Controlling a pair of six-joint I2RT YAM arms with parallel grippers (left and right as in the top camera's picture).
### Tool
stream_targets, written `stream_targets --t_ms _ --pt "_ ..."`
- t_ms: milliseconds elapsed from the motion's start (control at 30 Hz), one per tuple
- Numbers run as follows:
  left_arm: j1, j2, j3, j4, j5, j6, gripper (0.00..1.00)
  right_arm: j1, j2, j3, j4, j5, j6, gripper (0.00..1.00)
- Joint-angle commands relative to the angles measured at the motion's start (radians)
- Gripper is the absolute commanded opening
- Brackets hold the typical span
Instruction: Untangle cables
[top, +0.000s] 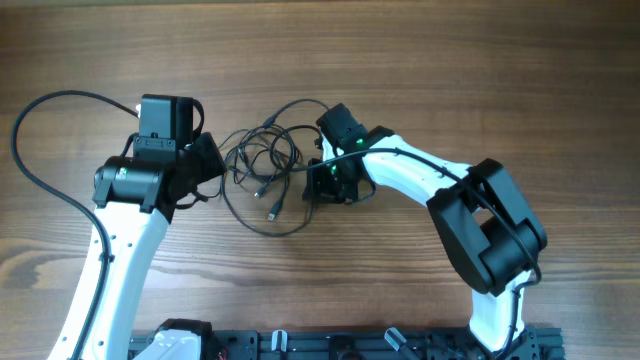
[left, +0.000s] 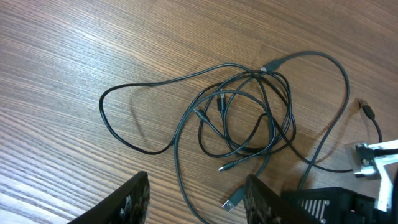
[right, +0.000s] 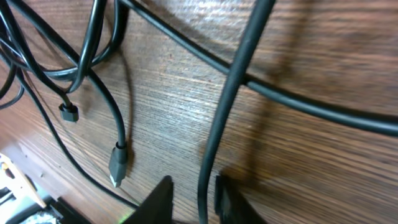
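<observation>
Cables (left: 249, 118): tangled on tabletop (left: 74, 56). My left gripper (left: 196, 199) spread apart; right gripper (right: 193, 199) clamps one cord.

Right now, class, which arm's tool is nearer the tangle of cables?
Right. The right tool is at the cables, one cord between its fingers; the left tool sits open beside them.

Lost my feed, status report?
Left hand open, empty, beside cables. Right hand nearly closed around one cord. Tangle still looped. Nothing blocking.
</observation>
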Motion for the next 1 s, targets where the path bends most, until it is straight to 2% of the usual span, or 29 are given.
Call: stream_targets --t_ms 0,100,300,567,767,967 --pt "0.005 0.000 0.003 -0.002 -0.016 0.015 0.51 0.018 0.032 -0.011 0.020 -0.055 -0.001 0.12" --pt "0.005 0.000 0.003 -0.005 -0.016 0.015 0.50 0.018 0.032 -0.011 0.046 -0.095 -0.040 0.04" --pt "0.005 0.000 0.003 -0.012 -0.016 0.016 0.50 0.003 0.000 -0.008 0.039 -0.138 -0.180 0.04" --pt "0.005 0.000 0.003 -0.014 -0.016 0.015 0.51 -0.055 -0.290 0.082 -0.165 -0.005 -0.367 0.05" --pt "0.005 0.000 0.003 -0.014 -0.016 0.015 0.51 -0.138 -0.557 0.175 -0.111 0.005 -0.336 0.04" --pt "0.005 0.000 0.003 -0.015 -0.016 0.015 0.51 -0.279 -0.759 0.194 0.051 0.006 -0.170 0.04"
